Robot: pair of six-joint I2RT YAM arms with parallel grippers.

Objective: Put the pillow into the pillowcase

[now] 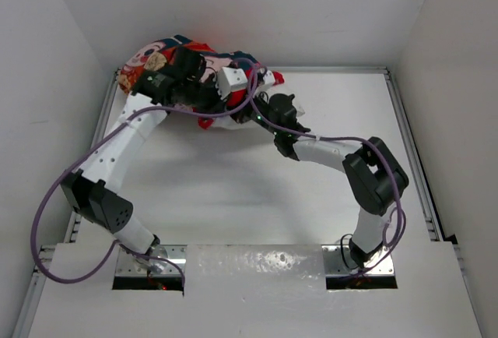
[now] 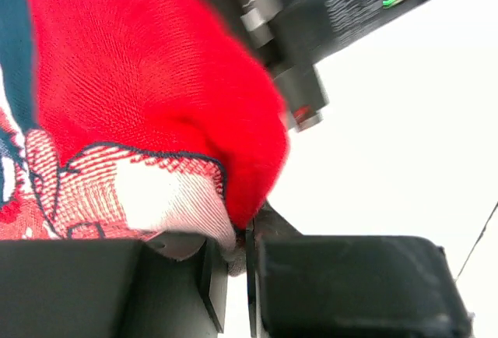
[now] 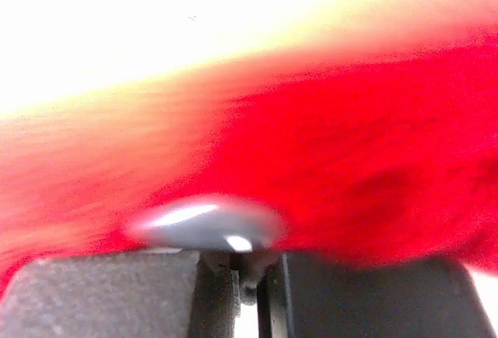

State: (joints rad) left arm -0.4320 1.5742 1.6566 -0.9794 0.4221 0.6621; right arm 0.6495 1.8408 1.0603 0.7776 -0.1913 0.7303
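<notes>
Nearest, the left arm (image 1: 117,143) and right arm (image 1: 327,151) rise from the table's (image 1: 233,198) near edge and reach toward its far left corner. There the left gripper (image 2: 237,251) has its jaws drawn almost together, pinching a folded edge of the pillowcase (image 2: 140,81). The right gripper (image 3: 249,268) sets closed jaws against blurred red cloth; whether any is nipped I cannot tell. The pillowcase is held up, bunched, above the far left edge, by the back wall (image 1: 257,11).

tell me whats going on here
Two robot arms are working on the red pillowcase, which is bunched up near the far left of the table. The left tool and the right tool are each shut on a fold of its cloth.
</notes>
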